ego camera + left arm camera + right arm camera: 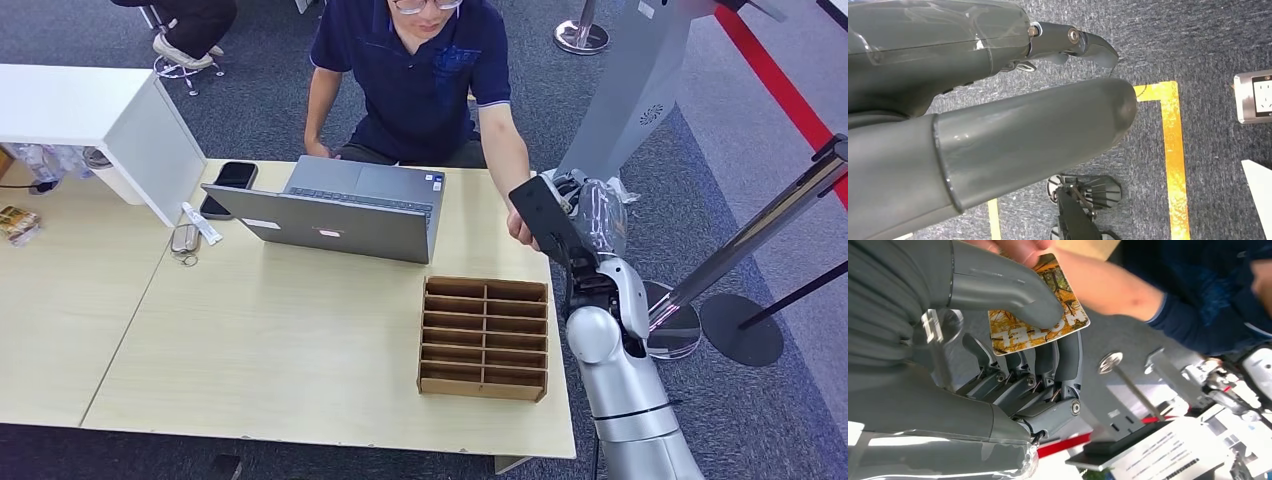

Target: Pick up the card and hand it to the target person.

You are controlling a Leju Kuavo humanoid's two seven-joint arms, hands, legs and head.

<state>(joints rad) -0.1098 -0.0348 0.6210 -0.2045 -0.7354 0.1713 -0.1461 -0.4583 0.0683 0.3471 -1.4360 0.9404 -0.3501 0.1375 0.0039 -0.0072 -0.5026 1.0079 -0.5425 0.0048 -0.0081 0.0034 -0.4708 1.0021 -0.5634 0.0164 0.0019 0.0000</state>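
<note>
A wide pale table [300, 350] carries an open grey laptop [340, 215] at its far side and a brown wooden compartment box [485, 337] near its right edge. Behind the table sits a person [420, 80] in a dark blue shirt, one arm stretched toward the robot. The right hand [998, 365], raised beside the table's right edge, pinches the card [1038, 315], an orange-yellow one printed with trees, between thumb and fingers; the person's fingers [1018, 247] grasp its far end. The left hand [998, 100] hangs over grey carpet [1198, 40], holding nothing, fingers apart
</note>
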